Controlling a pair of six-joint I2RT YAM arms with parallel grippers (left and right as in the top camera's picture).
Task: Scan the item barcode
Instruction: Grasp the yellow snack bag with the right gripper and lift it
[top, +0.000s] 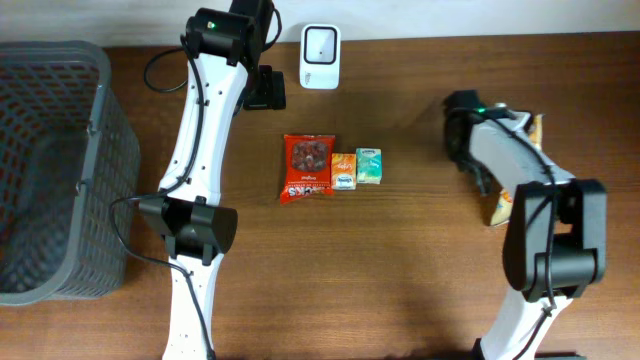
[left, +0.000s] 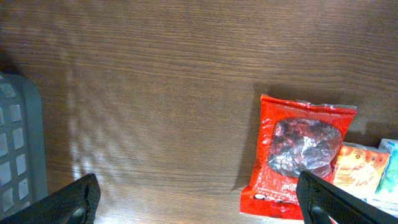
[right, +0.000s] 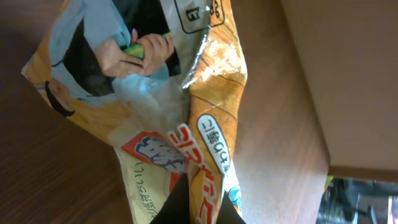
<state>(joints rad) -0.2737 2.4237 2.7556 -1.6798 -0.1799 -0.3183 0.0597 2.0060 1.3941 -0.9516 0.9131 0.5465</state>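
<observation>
Film of the orange snack bag (right: 155, 93) looks light, crinkly and slippery, so the right gripper (right: 198, 202) pinches a gathered fold, while the left gripper (left: 199, 196) gapes open.

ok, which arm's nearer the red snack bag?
Left. The left fingers are open above the table, just beside the red snack bag. The right fingers are shut on an orange packet far off near the table's right edge.
</observation>
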